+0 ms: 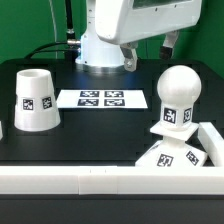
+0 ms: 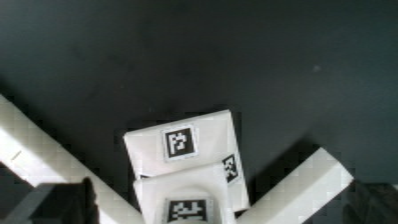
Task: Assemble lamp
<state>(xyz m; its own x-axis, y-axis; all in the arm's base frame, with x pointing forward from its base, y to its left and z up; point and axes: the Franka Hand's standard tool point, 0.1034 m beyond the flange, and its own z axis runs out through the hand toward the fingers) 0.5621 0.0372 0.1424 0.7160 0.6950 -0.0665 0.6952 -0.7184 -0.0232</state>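
The tapered white shade (image 1: 35, 100) stands upright on the black table at the exterior view's left. The round-headed bulb (image 1: 178, 95) stands upright at the exterior view's right, right behind or on the square base (image 1: 170, 155). The base stands upright in the corner of the white wall. I cannot tell whether bulb and base are joined. In the wrist view the base (image 2: 178, 142) and a tagged white part (image 2: 189, 205) below it sit between the two wall strips. My gripper (image 2: 214, 202) is open and empty, high above them. Its dark fingers (image 2: 57, 205) show blurred at the frame corners.
The marker board (image 1: 100, 98) lies flat at the middle back of the table. A low white wall (image 1: 70, 180) runs along the front edge and turns a corner at the exterior view's right (image 1: 212, 135). The robot arm (image 1: 125, 25) hangs at the top back.
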